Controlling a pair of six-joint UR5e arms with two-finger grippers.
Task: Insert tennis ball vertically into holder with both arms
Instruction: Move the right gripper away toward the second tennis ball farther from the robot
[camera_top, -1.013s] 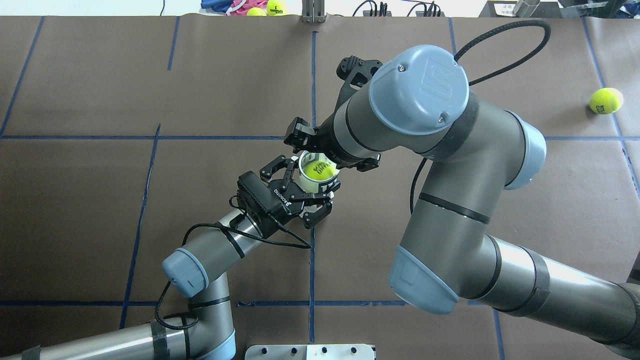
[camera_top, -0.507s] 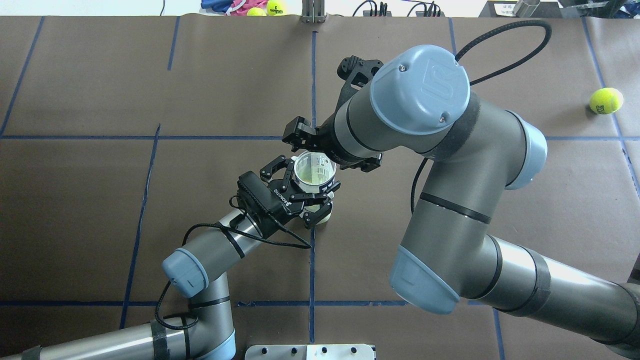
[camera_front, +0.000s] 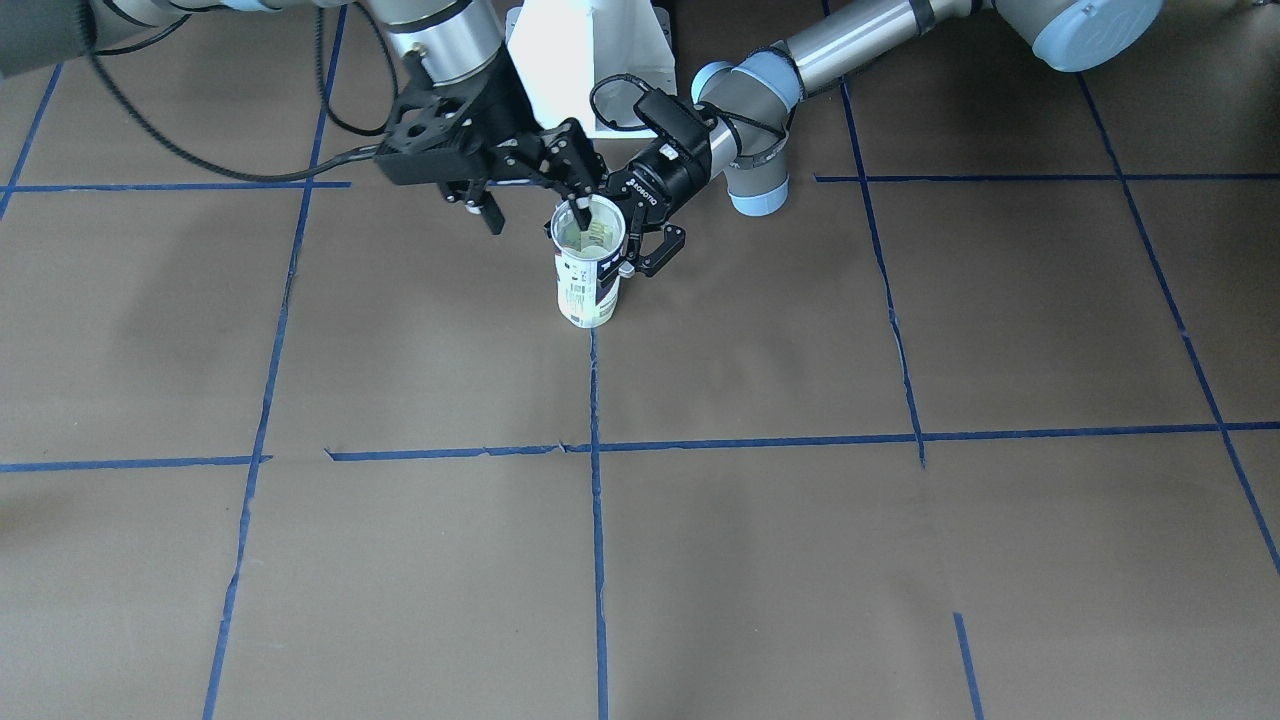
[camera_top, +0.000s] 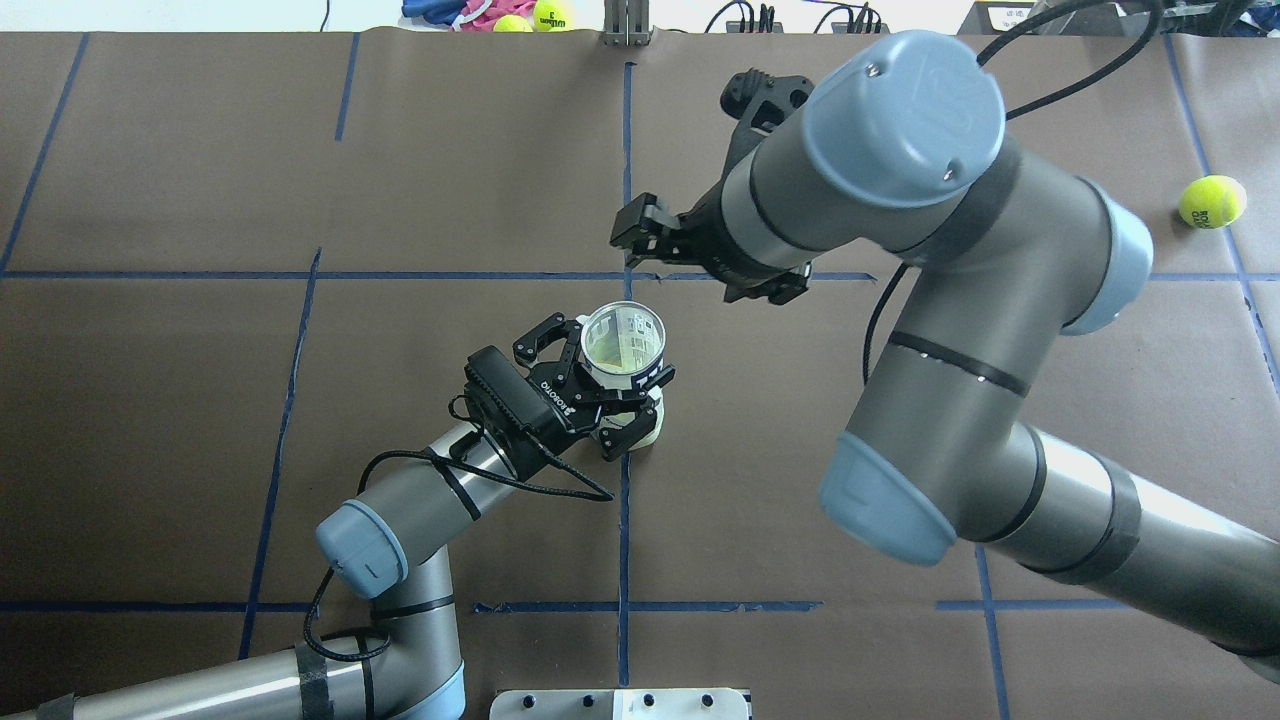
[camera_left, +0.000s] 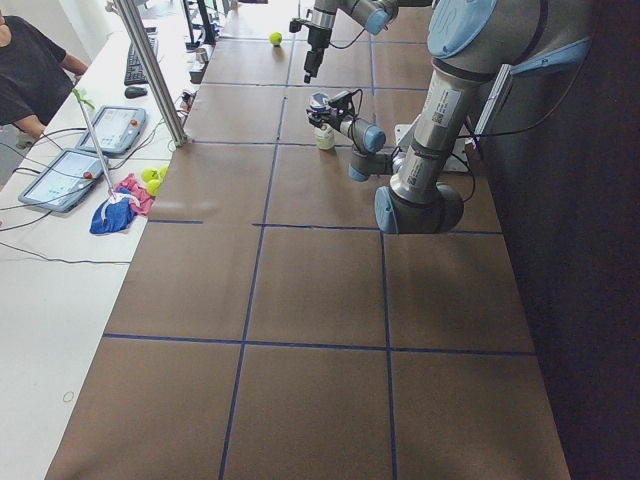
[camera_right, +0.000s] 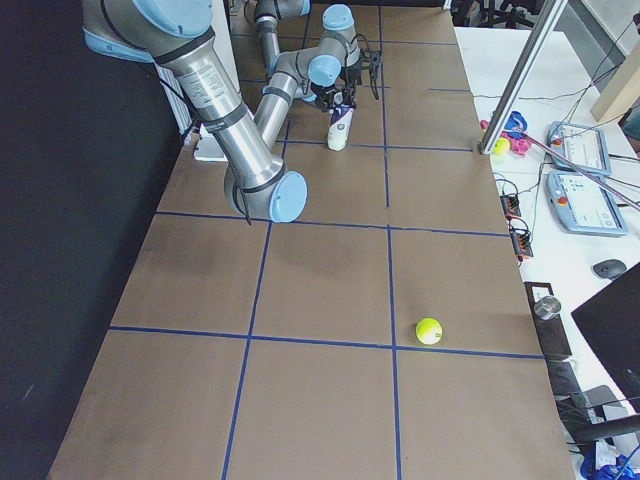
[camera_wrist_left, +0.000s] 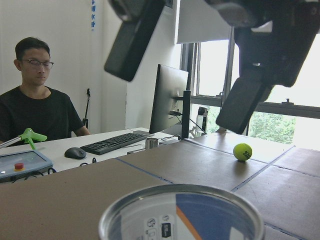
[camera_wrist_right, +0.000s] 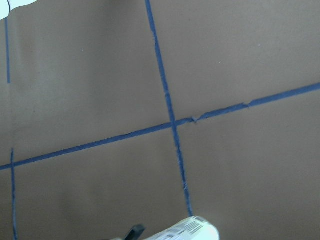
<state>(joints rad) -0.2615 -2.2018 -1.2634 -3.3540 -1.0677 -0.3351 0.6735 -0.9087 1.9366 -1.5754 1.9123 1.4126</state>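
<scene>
The holder (camera_top: 622, 338), a clear Wilson can, stands upright on the brown table; it also shows in the front view (camera_front: 586, 280). The tennis ball (camera_front: 592, 236) sits down inside it as a yellow-green patch, also seen through the mouth from overhead (camera_top: 618, 350). My left gripper (camera_top: 615, 385) is clasped wide around the holder's sides, near its top. My right gripper (camera_front: 535, 212) is open and empty, raised above the holder's rim and offset to its far side. In the left wrist view the holder's rim (camera_wrist_left: 180, 212) fills the bottom, with the right gripper's fingers (camera_wrist_left: 132, 40) above.
A second tennis ball (camera_top: 1212, 201) lies loose at the table's far right. More balls and cloth (camera_top: 520, 14) lie past the far edge. A person (camera_wrist_left: 37, 107) sits at a desk beyond the table. Blue tape lines cross the brown paper (camera_top: 300, 420).
The ball went from the holder's mouth down inside it. My right gripper then lifted and moved away toward the far right. The left gripper kept its hold.
</scene>
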